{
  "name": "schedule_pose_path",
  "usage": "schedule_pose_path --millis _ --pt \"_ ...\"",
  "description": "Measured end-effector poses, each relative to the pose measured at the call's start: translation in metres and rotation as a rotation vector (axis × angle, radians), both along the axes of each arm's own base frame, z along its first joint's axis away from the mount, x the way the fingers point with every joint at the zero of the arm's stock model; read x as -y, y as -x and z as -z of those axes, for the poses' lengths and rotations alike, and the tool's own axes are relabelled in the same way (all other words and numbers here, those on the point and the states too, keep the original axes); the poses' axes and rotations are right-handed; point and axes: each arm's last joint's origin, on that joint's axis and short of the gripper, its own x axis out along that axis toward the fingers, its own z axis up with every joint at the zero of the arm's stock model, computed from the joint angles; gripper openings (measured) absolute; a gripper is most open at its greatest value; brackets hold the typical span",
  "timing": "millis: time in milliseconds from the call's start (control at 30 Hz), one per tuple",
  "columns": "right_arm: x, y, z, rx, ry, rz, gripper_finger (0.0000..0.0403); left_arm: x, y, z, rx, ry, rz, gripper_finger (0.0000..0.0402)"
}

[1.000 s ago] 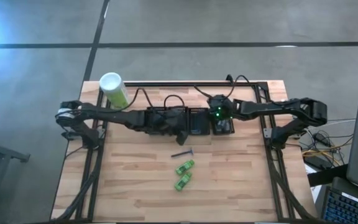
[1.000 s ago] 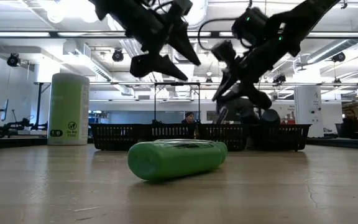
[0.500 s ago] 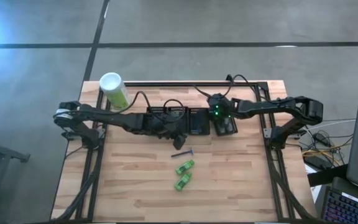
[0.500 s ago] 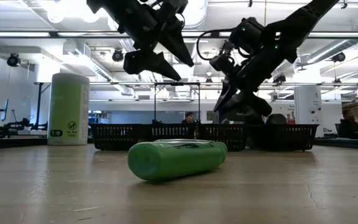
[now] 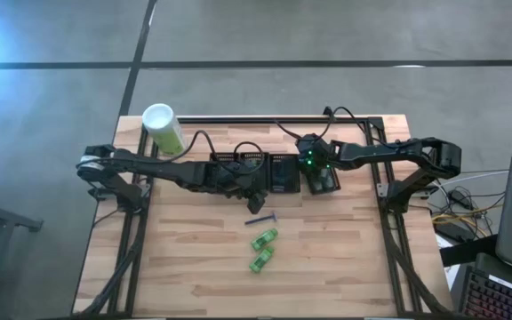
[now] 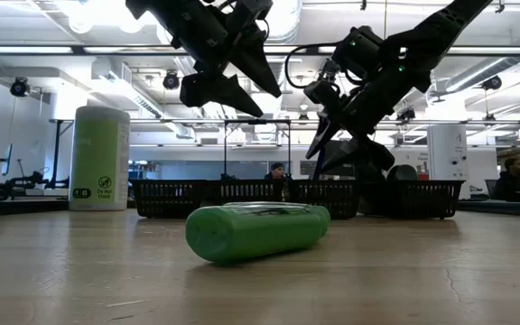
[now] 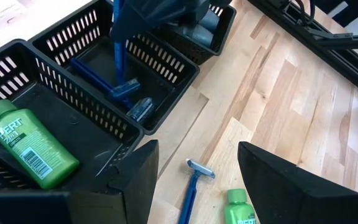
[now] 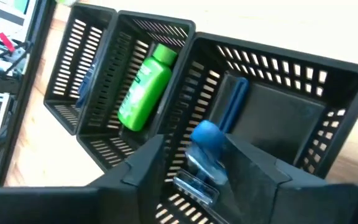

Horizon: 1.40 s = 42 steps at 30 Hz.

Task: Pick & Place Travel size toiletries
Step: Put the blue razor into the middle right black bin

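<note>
Right gripper [image 8: 191, 180]: above a black mesh bin [image 8: 328, 81], fingers parted around a thin blue plastic razor [image 8: 205, 149]; grip or release cannot be told.

Left gripper [image 7: 194, 180]: open, empty, hovering over the light wooden table [image 5: 194, 267] beside the bins.

Loose blue razor [image 5: 262, 220] lies at table centre; two bright green tubes [image 5: 261, 249] at its 6 o'clock. Another green tube [image 7: 27, 146] lies in a bin.

Pale-green white-capped canister [image 5: 163, 128]: 10 o'clock corner.
</note>
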Motion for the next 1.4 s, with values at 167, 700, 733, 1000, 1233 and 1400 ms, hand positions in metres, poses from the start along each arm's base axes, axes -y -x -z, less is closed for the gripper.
schedule_pose_path --millis 167,700,733,1000,1233,1400 --pt "0.0 0.0 -0.001 0.004 0.012 0.008 0.0193 0.0 0.0 0.0 -0.003 -0.007 0.006 0.0224" --pt "0.002 -0.01 -0.02 0.202 0.076 0.03 0.0233 0.0 0.0 0.0 -0.005 -0.006 0.008 0.0225" --pt "0.003 -0.01 -0.02 0.201 0.079 0.038 0.0236 0.0 0.0 0.0 -0.005 -0.006 0.008 0.0224" --pt "0.004 -0.007 -0.018 0.126 0.188 0.032 0.0231 0.0 0.001 0.001 -0.01 -0.006 0.009 0.0224" --pt "-0.002 0.002 -0.057 0.122 0.282 -0.075 0.0211 0.0 0.001 0.001 -0.014 -0.015 0.016 0.0223" --pt "-0.014 0.023 -0.072 -0.082 0.191 -0.292 0.0168 0.001 0.001 0.001 -0.018 -0.025 0.025 0.0223"
